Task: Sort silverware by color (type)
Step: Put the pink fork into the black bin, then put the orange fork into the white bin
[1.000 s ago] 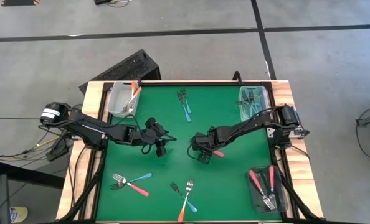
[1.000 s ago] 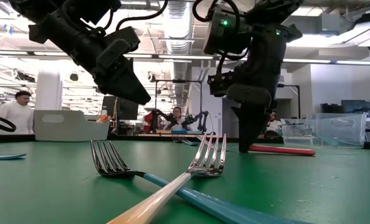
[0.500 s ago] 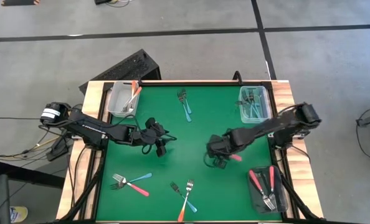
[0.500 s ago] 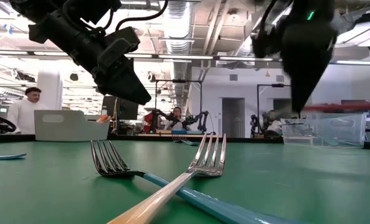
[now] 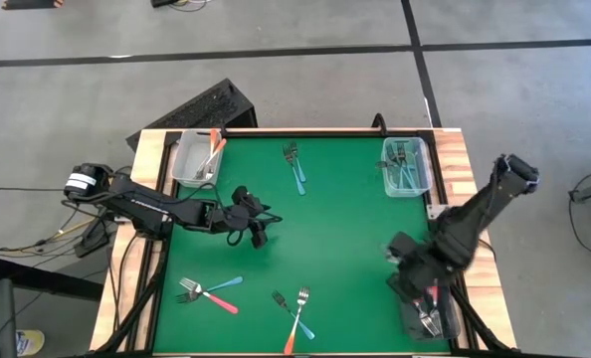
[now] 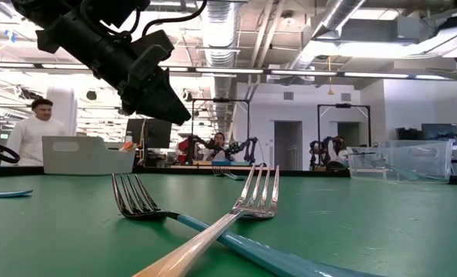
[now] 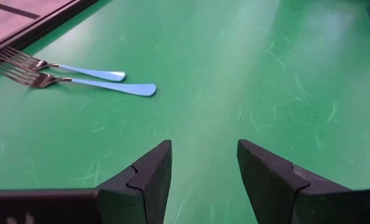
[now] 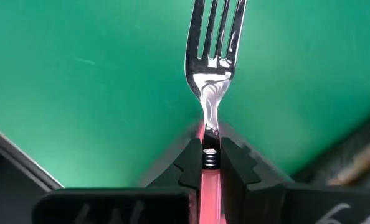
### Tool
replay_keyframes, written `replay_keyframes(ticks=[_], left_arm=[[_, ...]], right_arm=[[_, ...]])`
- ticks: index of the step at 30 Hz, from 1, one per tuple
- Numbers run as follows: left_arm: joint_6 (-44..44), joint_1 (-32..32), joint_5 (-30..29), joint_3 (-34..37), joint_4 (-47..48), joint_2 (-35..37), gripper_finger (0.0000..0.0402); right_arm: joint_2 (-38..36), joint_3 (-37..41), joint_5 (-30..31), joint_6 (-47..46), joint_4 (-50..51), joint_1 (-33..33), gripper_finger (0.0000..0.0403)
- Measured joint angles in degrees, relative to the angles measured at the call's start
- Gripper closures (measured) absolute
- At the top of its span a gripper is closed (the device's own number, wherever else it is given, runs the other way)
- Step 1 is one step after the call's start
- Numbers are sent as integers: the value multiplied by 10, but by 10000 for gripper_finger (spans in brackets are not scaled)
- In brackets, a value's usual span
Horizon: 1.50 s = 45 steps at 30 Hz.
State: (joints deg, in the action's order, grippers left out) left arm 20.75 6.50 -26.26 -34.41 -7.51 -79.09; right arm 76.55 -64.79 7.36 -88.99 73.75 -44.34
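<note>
My right gripper (image 5: 412, 276) is shut on a fork with a pink-red handle (image 8: 213, 56). It hovers at the table's near right, by the dark bin (image 5: 445, 320) that holds pink-red forks. My left gripper (image 5: 259, 231) is open and empty above the table's left middle; it also shows in the low view (image 6: 171, 111). Two blue forks (image 5: 295, 166) lie flat at the far middle and show in the left wrist view (image 7: 91, 81). A pink fork and a blue fork (image 5: 208, 291) lie at the near left. An orange fork and a blue fork (image 6: 213, 223) lie crossed at the near middle. My right gripper pinches the fork's pink-red handle (image 8: 210, 180) between its two fingers, close to where the handle meets the metal neck. The silver tines (image 8: 216, 25) stick out past the fingers. The fork is lifted clear of the table.
A grey-white bin (image 5: 194, 159) with orange forks stands at the far left corner. A clear bin (image 5: 407, 166) with blue forks stands at the far right corner. Bare green mat lies between the arms. People show in the room beyond the table.
My right gripper has lifted the pink-red fork off the table's middle and carried it toward the near right corner, up to the dark bin. It has closed further on the fork. It has left the low view.
</note>
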Motion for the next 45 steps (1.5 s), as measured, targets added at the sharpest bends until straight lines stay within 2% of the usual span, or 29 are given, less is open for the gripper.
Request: replay_keyframes(ticks=[8, 12, 17, 23, 27, 31, 37, 45], left_arm=[[0, 0, 0, 0, 0, 0, 233], [0, 0, 0, 0, 0, 0, 233], [0, 0, 0, 0, 0, 0, 233], [5, 0, 3, 0, -1, 0, 233], [5, 0, 3, 0, -1, 0, 233], [3, 0, 3, 0, -2, 0, 233], [1, 0, 3, 0, -1, 0, 233], [-19, 0, 3, 0, -14, 0, 233]], right_arm=[[48, 0, 0, -211, 9, -123, 352], [85, 0, 0, -256, 9, -156, 329], [118, 0, -17, -277, 9, -164, 277], [123, 0, -17, -278, 7, -163, 210], [110, 0, -19, -278, 9, -163, 182], [94, 0, -9, -276, 12, -154, 176], [77, 0, 54, -239, 0, -130, 179], [74, -1, 109, -93, -64, -62, 180]])
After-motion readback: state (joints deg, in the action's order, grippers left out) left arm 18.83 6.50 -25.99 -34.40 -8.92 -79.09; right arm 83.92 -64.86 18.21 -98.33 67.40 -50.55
